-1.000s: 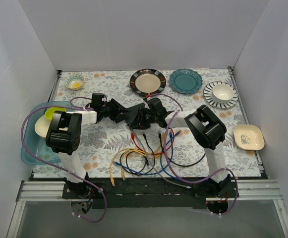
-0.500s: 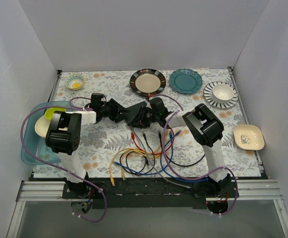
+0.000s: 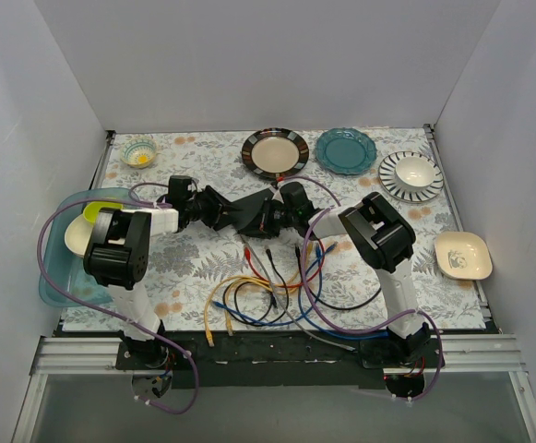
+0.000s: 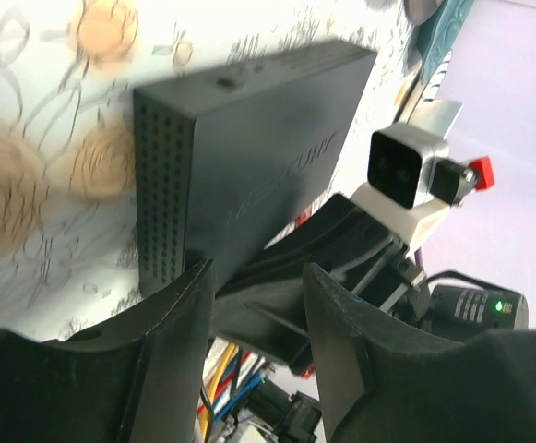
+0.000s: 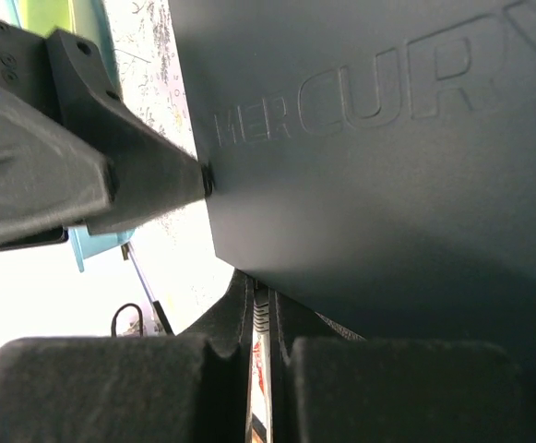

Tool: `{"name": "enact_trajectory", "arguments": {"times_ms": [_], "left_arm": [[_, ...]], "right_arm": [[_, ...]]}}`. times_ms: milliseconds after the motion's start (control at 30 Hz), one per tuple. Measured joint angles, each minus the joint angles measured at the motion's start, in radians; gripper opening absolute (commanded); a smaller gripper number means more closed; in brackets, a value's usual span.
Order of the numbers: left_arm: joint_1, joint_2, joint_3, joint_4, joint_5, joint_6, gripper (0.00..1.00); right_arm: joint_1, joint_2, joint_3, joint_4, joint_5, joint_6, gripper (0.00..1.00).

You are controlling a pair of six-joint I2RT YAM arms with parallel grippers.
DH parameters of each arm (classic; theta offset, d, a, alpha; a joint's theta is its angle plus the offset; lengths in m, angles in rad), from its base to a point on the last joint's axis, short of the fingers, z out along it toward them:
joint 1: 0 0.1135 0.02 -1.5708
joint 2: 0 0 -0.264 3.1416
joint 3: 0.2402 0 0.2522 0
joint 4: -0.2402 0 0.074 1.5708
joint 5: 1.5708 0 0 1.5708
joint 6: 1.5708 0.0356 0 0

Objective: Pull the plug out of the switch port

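at mid-table (image 3: 184, 268), flat matte-black switch (image 4: 258, 157)

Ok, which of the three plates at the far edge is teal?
The scalloped plate in the middle, between the dark-rimmed plate and the striped plate.

Wearing black joint housings over white link tubes on the left arm (image 3: 120, 254) and the right arm (image 3: 383, 242). Trailing purple cables (image 3: 55, 231) in loose loops from the black bases (image 3: 152, 360). Ending in slim, tapered, matte black pincer fingers (image 4: 180, 341). Carrying a white-and-black camera block (image 4: 406, 175) with a red tab (image 4: 480, 171).
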Motion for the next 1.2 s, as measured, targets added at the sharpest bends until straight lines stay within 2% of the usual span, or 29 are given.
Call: {"name": "enact_trajectory", "arguments": {"times_ms": [333, 733, 1033, 1200], "left_arm": [[-0.003, -0.067, -0.119, 0.037, 0.065, -0.051, 0.43], [-0.016, -0.022, -0.112, 0.089, 0.124, -0.059, 0.43], [-0.021, -0.019, -0.099, 0.079, 0.122, -0.041, 0.42], [-0.047, -0.084, -0.166, 0.074, 0.102, -0.019, 0.42]], "right_arm": [[-0.001, 0.002, -0.015, 0.035, -0.005, -0.001, 0.01], [-0.006, -0.041, -0.146, 0.143, -0.029, -0.019, 0.01], [-0.006, -0.100, -0.192, 0.090, -0.021, -0.091, 0.01], [-0.006, -0.100, -0.188, 0.085, -0.023, -0.094, 0.01]]}}
